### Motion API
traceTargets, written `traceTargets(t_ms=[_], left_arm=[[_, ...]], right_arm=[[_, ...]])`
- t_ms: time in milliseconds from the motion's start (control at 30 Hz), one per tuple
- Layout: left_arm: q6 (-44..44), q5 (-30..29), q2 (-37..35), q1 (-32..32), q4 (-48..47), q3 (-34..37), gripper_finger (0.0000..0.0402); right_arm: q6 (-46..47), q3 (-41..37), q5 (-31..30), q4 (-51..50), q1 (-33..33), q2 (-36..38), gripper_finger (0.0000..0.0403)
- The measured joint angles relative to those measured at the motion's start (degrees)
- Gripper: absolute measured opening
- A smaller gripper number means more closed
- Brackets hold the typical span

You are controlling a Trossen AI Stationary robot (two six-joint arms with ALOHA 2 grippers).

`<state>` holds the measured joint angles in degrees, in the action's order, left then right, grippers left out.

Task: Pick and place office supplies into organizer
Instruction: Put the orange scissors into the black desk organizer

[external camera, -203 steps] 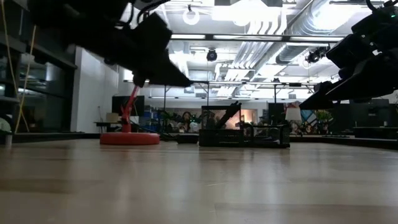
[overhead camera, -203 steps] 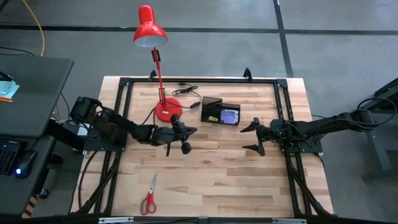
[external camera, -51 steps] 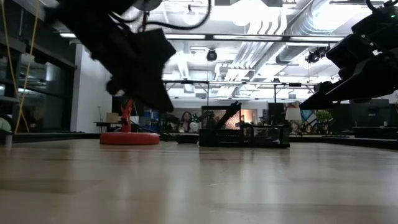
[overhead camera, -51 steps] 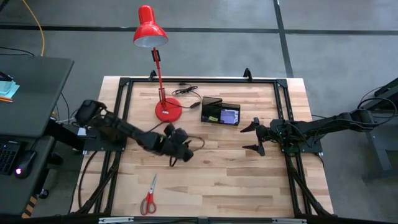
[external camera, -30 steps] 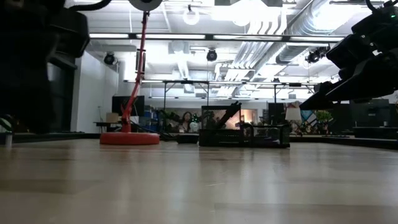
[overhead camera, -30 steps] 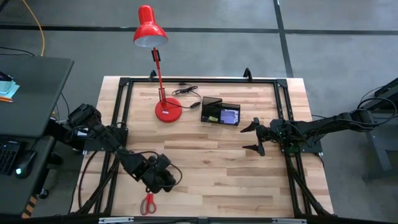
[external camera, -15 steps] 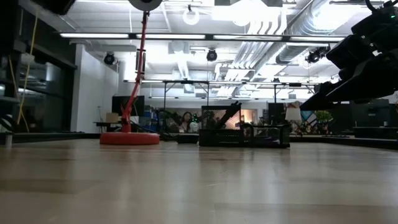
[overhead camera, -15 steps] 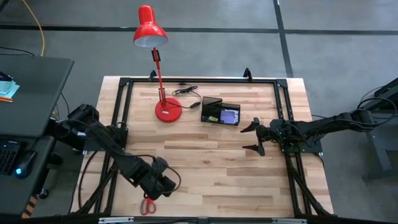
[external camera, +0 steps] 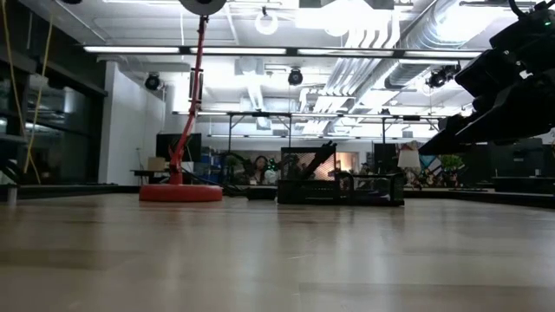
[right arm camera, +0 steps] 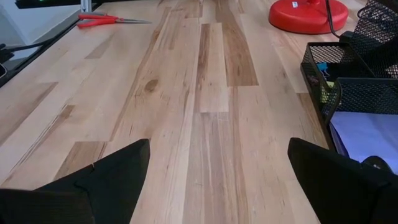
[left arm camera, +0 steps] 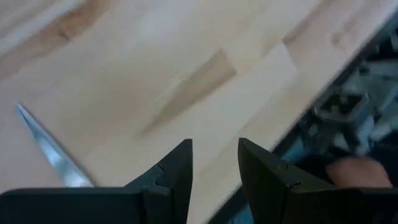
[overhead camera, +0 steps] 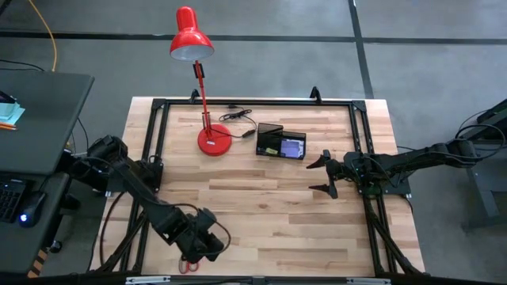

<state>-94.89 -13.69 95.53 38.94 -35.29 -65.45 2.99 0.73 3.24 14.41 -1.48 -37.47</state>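
Left claw [overhead camera: 200, 247], fingers slightly parted and empty, hovers over the last loose scissors [right arm camera: 107, 20]; organizer [overhead camera: 281, 142] already holds supplies.

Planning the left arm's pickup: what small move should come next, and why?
Probably shift the left gripper sideways onto the scissors, then lower. Its fingers are apart and empty over bare wood, with the blade beside them, not between.

Centre bare – lamp [overhead camera: 207, 119] at back.
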Motion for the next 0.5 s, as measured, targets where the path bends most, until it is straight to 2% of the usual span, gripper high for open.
traceTargets(t_ms=[100, 233, 367, 500], left_arm=[[-3.85, -1.20, 0.70, 0.08, 0.29, -0.10, 0.0113], [-12.47, 5.25, 3.39, 0.13, -1.18, 0.11, 0.0113], [-20.98, 6.44, 5.13, 0.76, 1.31, 0.08, 0.0113], [-27.89, 10.61, 6.34, 1.68, 0.43, -0.74, 0.0113]], right_arm=[[-0.01, 0.00, 0.00, 0.01, -0.02, 0.00, 0.0378], [-0.01, 0.00, 0.00, -0.06, -0.02, 0.02, 0.0378], [0.01, 0.00, 0.00, -0.67, 0.00, 0.04, 0.0378], [-0.01, -0.02, -0.02, -1.40, 0.00, -0.02, 0.0378]])
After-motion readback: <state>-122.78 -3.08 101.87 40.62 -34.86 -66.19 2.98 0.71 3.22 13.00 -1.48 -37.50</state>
